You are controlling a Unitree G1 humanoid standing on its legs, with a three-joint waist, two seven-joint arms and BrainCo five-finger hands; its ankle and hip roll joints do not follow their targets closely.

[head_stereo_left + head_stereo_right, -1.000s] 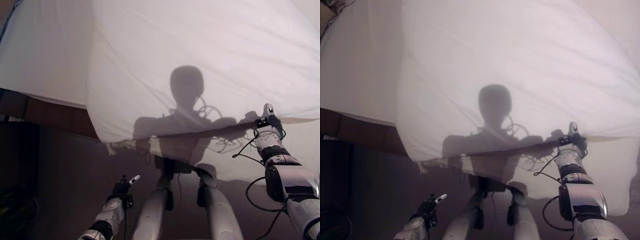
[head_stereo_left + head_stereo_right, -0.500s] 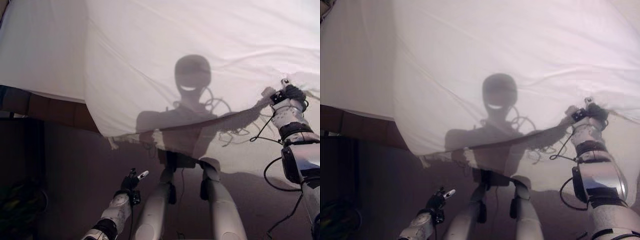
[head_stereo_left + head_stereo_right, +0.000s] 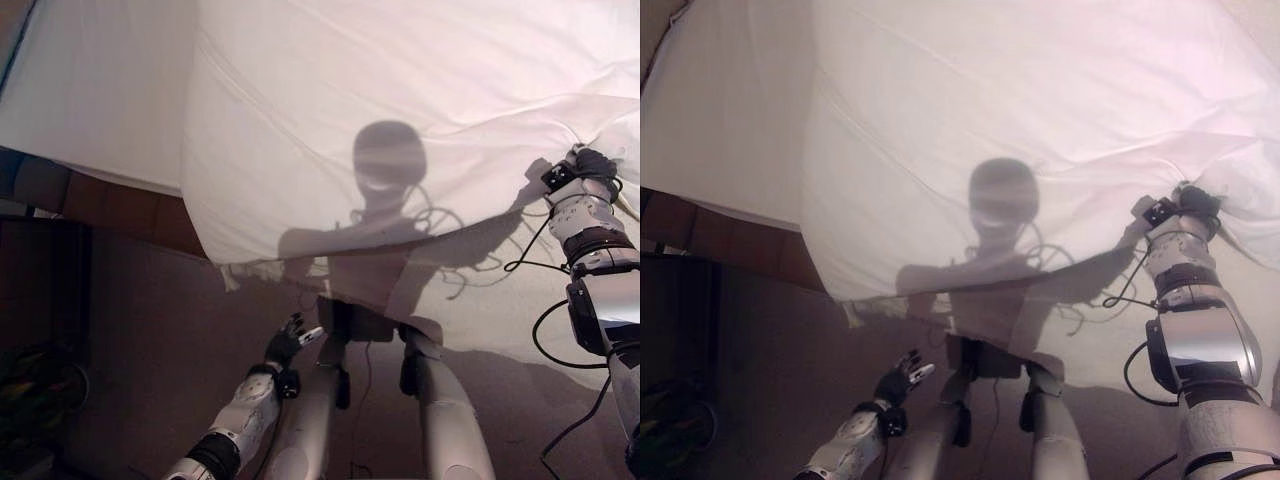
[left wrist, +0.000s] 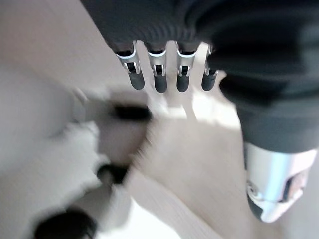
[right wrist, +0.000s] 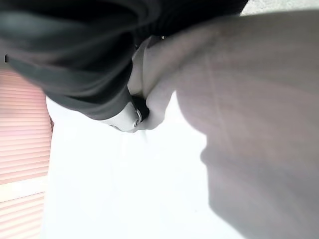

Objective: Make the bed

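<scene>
White sheet (image 3: 400, 90) pinched in curled right hand (image 3: 585, 175), left hand (image 3: 285, 348) relaxed, empty.

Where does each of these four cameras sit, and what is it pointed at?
Left eye view: on the head, looking down at the white sheet; both arms show, left hand low.
Right eye view: beside it, the same scene; right hand at the sheet's edge.
Left wrist view: on the left wrist, along open fingers toward the floor.
Right wrist view: on the right wrist, thumb pinching sheet.
Both eye views share sheet and arms.
</scene>
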